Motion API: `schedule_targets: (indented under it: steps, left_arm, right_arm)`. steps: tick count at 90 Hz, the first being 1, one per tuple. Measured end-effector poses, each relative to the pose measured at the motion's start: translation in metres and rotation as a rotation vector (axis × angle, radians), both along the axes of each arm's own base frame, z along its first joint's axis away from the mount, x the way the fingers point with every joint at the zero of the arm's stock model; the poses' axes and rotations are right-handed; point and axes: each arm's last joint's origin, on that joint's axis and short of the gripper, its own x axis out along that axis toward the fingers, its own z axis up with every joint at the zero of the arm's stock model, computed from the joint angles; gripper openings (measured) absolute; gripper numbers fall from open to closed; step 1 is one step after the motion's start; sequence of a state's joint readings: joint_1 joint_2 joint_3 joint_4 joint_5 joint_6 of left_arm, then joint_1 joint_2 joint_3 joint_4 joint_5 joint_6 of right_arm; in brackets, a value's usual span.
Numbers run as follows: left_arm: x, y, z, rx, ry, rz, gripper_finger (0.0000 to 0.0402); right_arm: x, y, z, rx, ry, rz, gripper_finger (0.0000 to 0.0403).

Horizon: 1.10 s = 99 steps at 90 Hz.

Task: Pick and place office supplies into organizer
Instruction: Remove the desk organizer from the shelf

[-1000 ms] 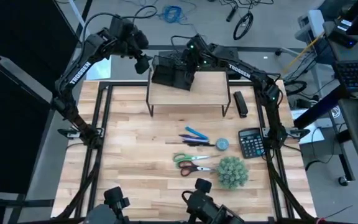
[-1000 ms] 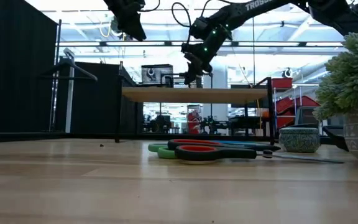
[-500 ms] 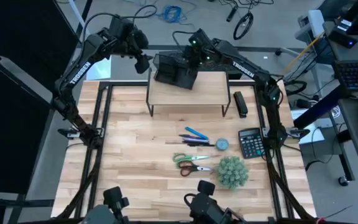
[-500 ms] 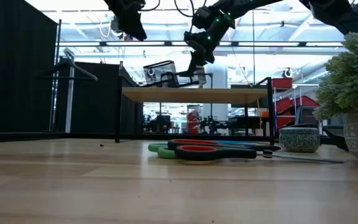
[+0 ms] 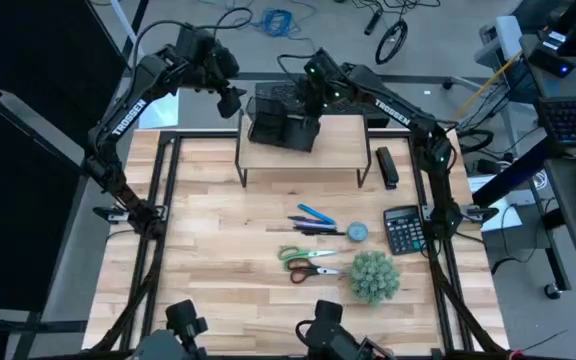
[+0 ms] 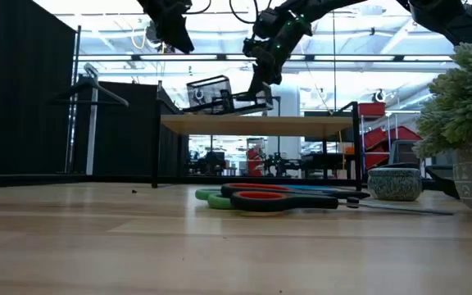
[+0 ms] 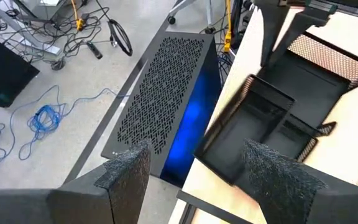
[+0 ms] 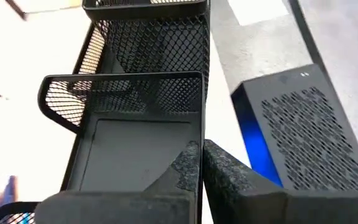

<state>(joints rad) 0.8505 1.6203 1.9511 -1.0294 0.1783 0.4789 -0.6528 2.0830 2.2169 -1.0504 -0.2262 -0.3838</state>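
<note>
1. The right gripper, jaws clamped on the black mesh rectangular organizer, has lifted it higher, tilted, above the light wooden riser shelf.
2. The left gripper hovers beside it, jaws wide.
3. Green-handled scissors, red-handled scissors and blue pens lie on the wooden table.

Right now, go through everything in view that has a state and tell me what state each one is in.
organizer: lifted and tilted above the wooden riser, gripped by its rim, compartments empty.
right end effector: shut on the organizer.
left end effector: open, holding nothing, raised beside the riser's corner.
green-handled scissors: closed, flat on the table.
red-handled scissors: closed, flat on the table.
blue pens: lying loose on the table.
</note>
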Motion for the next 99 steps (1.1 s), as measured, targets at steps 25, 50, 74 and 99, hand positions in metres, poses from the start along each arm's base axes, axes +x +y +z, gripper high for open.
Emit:
schedule_targets:
  steps: [25, 50, 74, 99]
  left_arm:
    - [-0.002, -0.004, 0.004, 0.009, -0.008, -0.005, 0.0242]
    - [-0.006, -0.023, 0.017, 0.042, -0.039, -0.034, 0.0242]
    - [-0.011, -0.043, 0.029, 0.066, -0.071, -0.063, 0.0242]
    - [-0.016, -0.054, 0.036, 0.066, -0.091, -0.070, 0.0242]
  right_arm:
    - [-0.001, 0.021, 0.014, -0.007, -0.005, 0.067, 0.0000]
    - [-0.003, 0.048, 0.033, -0.011, -0.022, 0.107, 0.0000]
    - [0.004, 0.075, 0.036, 0.023, 0.001, 0.147, 0.0000]
    - [0.015, 0.098, 0.036, 0.038, -0.001, 0.184, 0.0000]
